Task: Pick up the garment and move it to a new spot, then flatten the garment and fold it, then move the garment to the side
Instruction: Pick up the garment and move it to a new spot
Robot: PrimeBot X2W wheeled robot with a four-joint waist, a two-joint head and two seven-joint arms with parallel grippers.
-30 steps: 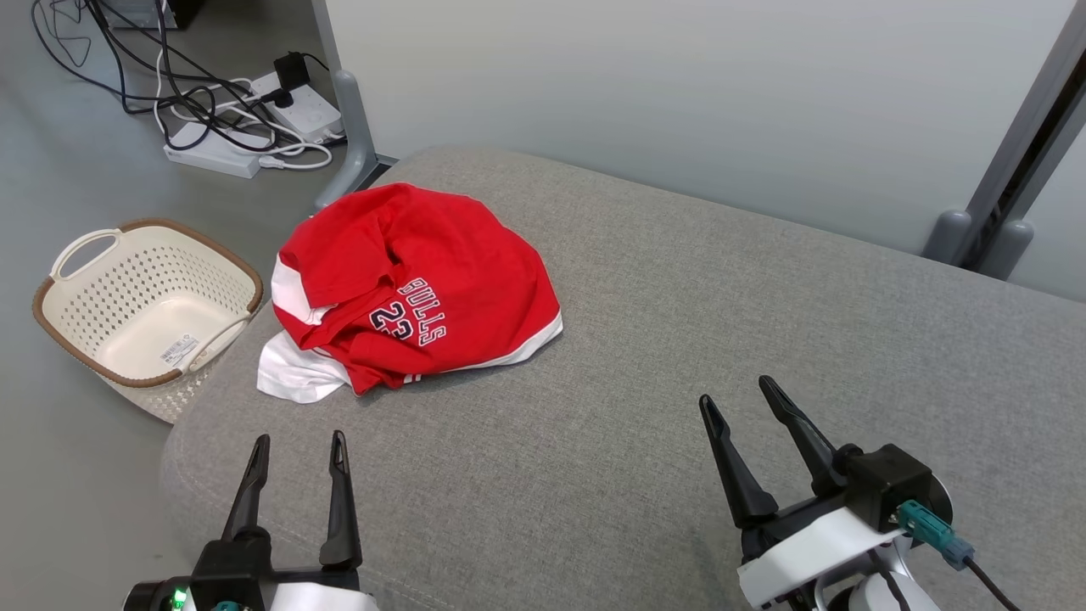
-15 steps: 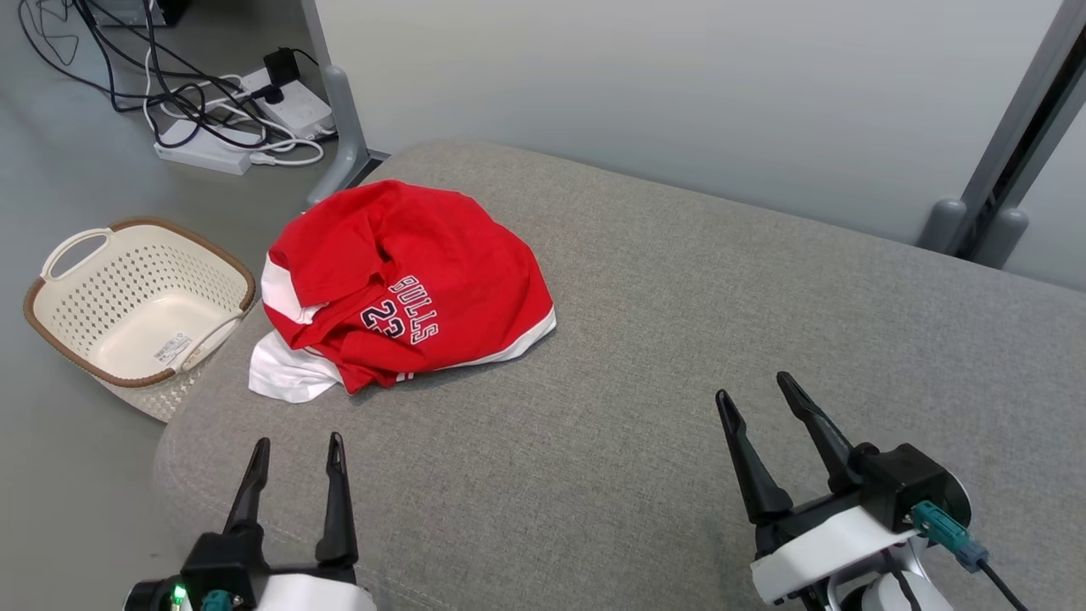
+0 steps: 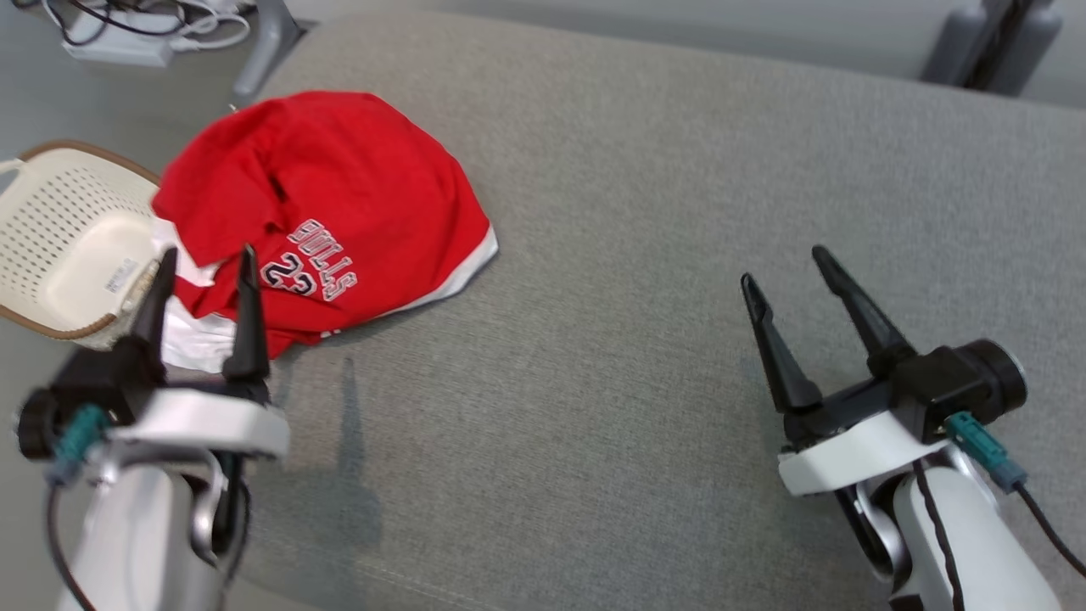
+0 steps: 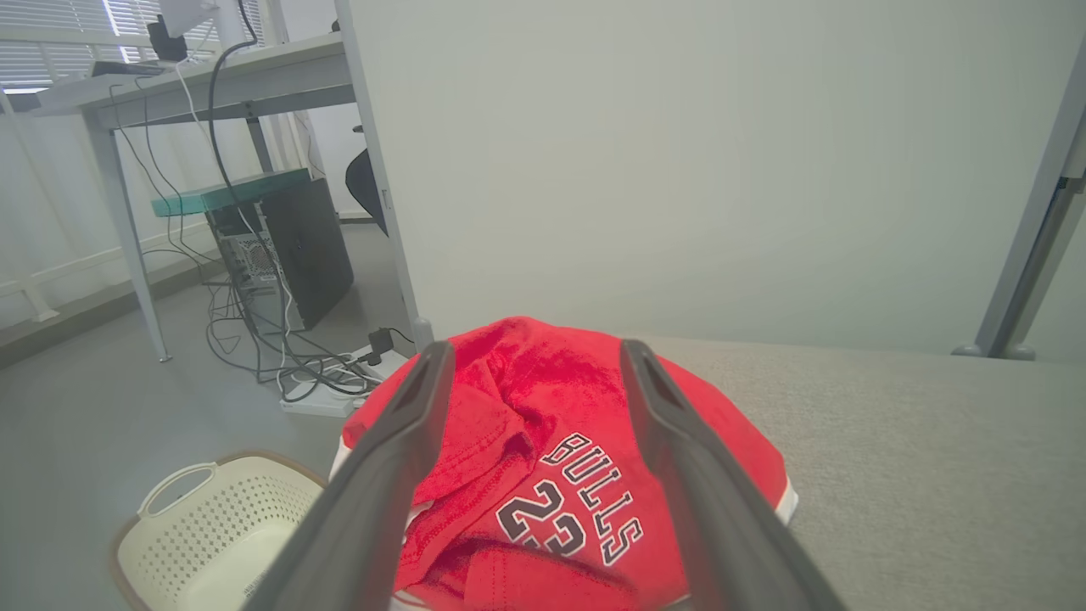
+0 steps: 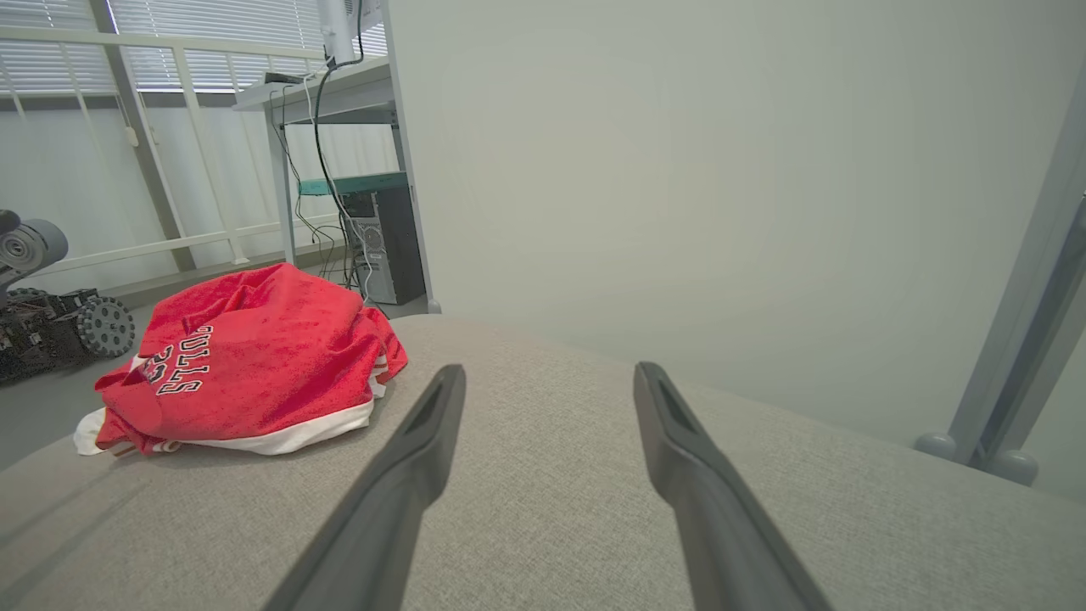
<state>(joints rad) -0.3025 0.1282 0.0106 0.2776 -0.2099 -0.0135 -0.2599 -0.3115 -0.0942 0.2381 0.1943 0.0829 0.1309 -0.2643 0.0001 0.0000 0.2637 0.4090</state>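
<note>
Nearest me, my left gripper (image 3: pixel 209 251) hangs with its two dark fingers spread wide and empty, tips close to the garment's near edge. My right gripper (image 3: pixel 782 265) is just as wide and empty, well apart over the bare grey woven cushion (image 3: pixel 645 195). Past the left fingers lies the crumpled red jersey with white trim (image 3: pixel 339 178), bunched at the cushion's left edge beside a cream perforated plastic basket (image 3: pixel 51 212). I judge it light, limp and slightly slick, so I'd pinch a raised fold or the white hem. It reads "BULLS" and "23"; the basket's sticker is too small to read.
</note>
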